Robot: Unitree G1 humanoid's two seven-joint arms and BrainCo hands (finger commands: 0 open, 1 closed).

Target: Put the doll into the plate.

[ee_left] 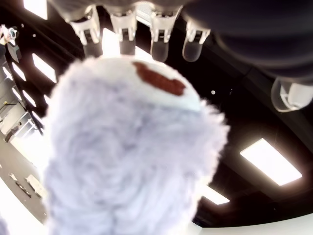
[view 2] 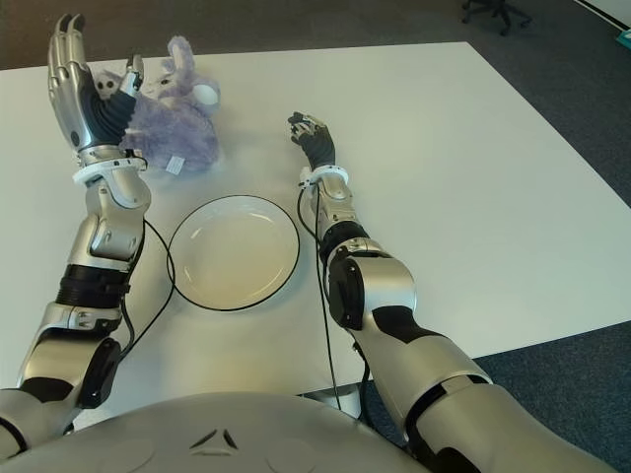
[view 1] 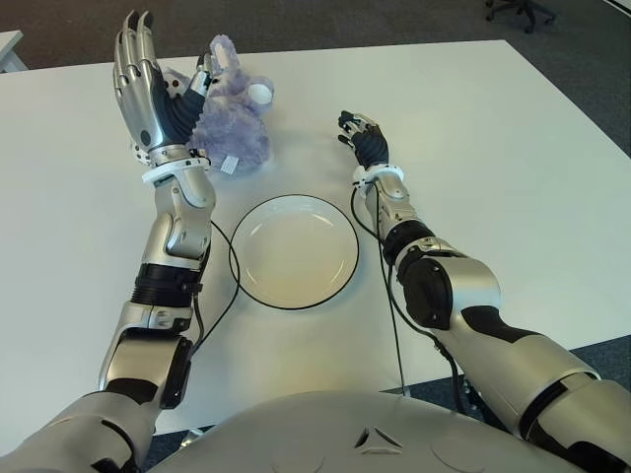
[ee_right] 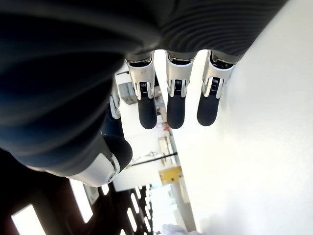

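**Ana:** White table [view 1: 513, 148] fills most of the view, with dark carpet and an office chair [view 1: 520, 10] beyond the far edge. Where's the doll?

**Ben:** The doll [view 1: 229, 126], a fluffy lilac plush, sits on the far left part of the table, just beyond the plate [view 1: 294, 250]. It isn't in the plate yet; the plate is bare, white with a dark rim, right in front of the robot.

**Ana:** And the hands?

**Ben:** The left hand [view 1: 148, 91] stands upright just left of the doll, fingers straight and close together, palm facing it. It looks close to the fur, but nothing is closed around the toy. In the left wrist view the doll [ee_left: 132, 156] fills the frame under straight fingertips [ee_left: 123, 36]. The right hand [view 1: 363, 137] shows to the right of the doll, well apart from it, fingers loosely relaxed and holding nothing.

**Ana:** How would it handle?

**Ben:** I'd judge it light, soft and squashy, not fragile, and the fur should give decent grip. Fingers will sink in, so a wrap around the thick body is better than pinching an ear or the small tag at its near side.

**Ana:** Which way does it lie?

**Ben:** Ears point away from the robot, the bulky body nearer the plate, so its long axis runs roughly near to far. The white patch faces right. I can't tell more than that.
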